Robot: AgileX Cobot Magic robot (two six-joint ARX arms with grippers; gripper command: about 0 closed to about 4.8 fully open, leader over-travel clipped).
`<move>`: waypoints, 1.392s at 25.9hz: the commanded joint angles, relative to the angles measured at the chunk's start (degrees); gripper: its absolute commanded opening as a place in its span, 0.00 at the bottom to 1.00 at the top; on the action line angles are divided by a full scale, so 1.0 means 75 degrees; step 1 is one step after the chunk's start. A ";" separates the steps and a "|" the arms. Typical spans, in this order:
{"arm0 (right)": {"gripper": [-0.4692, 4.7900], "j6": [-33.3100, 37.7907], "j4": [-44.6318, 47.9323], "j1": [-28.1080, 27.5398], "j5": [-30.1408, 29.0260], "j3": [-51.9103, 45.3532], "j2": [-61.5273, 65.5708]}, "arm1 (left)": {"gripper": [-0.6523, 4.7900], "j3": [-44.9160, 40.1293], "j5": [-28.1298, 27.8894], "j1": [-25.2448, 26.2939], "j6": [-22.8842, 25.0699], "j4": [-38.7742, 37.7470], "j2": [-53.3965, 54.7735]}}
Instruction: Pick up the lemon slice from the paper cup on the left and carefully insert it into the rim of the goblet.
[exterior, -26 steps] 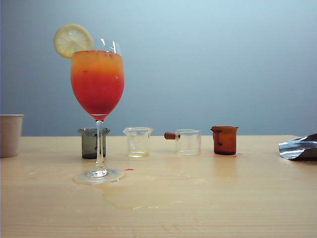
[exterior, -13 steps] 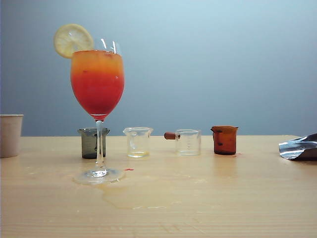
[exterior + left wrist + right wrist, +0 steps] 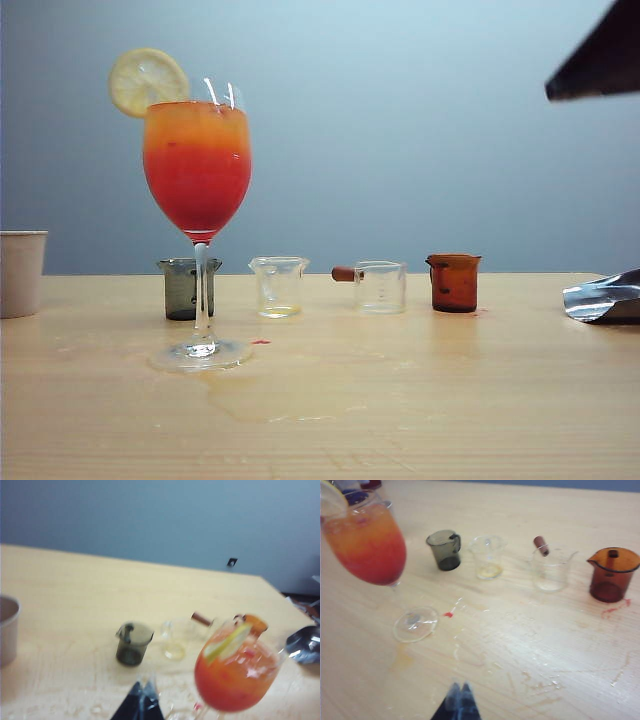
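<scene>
Backdrop: plain blue-grey wall behind a pale wooden tabletop (image 3: 420, 400).
Lemon slice (image 3: 147, 81): wedged on the goblet (image 3: 197, 170) rim, standing on edge, flat face to the exterior camera.
Paper cup (image 3: 20, 272): far left.
Left pincer (image 3: 141, 702): clenched, empty, above the tabletop near the goblet.
Right pincer (image 3: 458, 703): tips together, empty, over bare wood.

A pale-yellow lemon slice (image 3: 147, 81) with a lighter rind is seen on the clear goblet (image 3: 197, 170), whose drink is graded from orange down to red. The paper cup (image 3: 21, 272) is coloured beige-pink (plain, unpatterned), the table (image 3: 420, 400) light wood-grained. Both the left gripper (image 3: 142, 703) and right gripper (image 3: 458, 703) are tipped in black.
</scene>
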 commanded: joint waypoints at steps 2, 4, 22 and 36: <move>0.09 0.0000 0.0361 0.0009 0.0076 -0.0720 -0.0595 | 0.11 -0.0720 -0.0023 0.0012 0.0035 0.0522 0.0017; 0.09 -0.0003 0.0364 0.0003 0.0105 -0.1035 -0.0930 | 0.11 -0.1113 -0.0038 0.0012 0.0029 0.0848 0.0017; 0.09 0.0230 -0.0513 0.0003 0.1087 -0.2328 -0.3153 | 0.11 -0.2754 -0.1000 0.0006 0.0067 0.2317 -0.0009; 0.09 0.0204 -0.0498 0.0015 0.1081 -0.2326 -0.3153 | 0.11 -0.3331 -0.0959 0.0009 0.0067 0.2643 -0.0020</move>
